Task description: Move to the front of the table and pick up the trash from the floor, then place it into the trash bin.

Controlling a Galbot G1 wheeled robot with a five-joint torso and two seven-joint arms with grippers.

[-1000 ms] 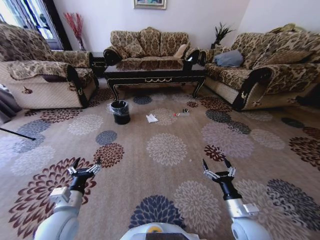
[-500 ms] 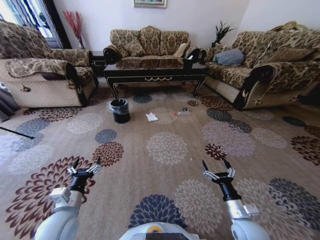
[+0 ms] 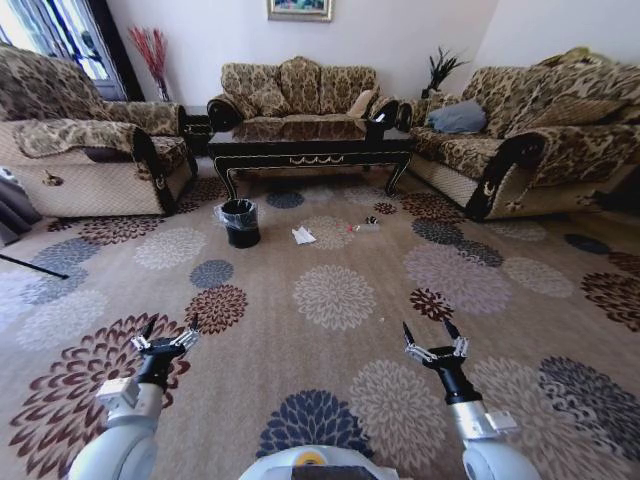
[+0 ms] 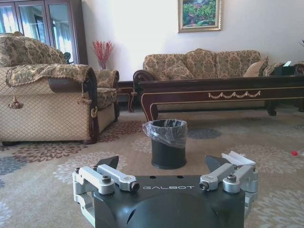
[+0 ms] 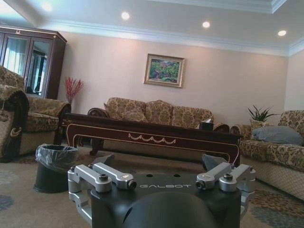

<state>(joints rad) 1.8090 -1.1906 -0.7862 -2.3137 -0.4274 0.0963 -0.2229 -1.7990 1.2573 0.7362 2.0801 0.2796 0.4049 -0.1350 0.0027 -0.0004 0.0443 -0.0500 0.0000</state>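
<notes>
Head view: robot stands well back on a tan floral-medallion carpet (image 3: 330, 330); both arms held low in front, apart from each other.

Left claw (image 3: 162, 337): fingers spread wide, nothing between them, hovering above the carpet. Left wrist view confirms: left claw open, jaws empty.

Right claw (image 3: 431, 336): same posture, fingers spread, empty. Right wrist view shows the same, jaws apart.

Long low coffee table w/ glossy dark wood top and gold scroll ornament on apron (image 3: 312, 148) sits at far end of the carpet, in front of a patterned three-seat sofa (image 3: 295, 92). Matching sofas flank it: one at left (image 3: 85, 140), one at right (image 3: 540, 130).

Small round black trash bin w/ translucent grey bag liner over rim (image 3: 240, 222): upright on the floor, just in front of the table's left-front leg, near the left sofa's end. Left wrist view has it nearly straight ahead of the left claw, between the fingers' line of sight.

Trash on the floor, right of the bin, in front of the table's mid span:
- white paper piece (image 3: 303, 236), nearest the bin but apart from it.
- clear plastic wrapper w/ red tip (image 3: 363, 227), further right.
- tiny dark ball (image 3: 369, 220), just beside the wrapper; too small to tell if touching.

All trash well apart from both claws.
</notes>
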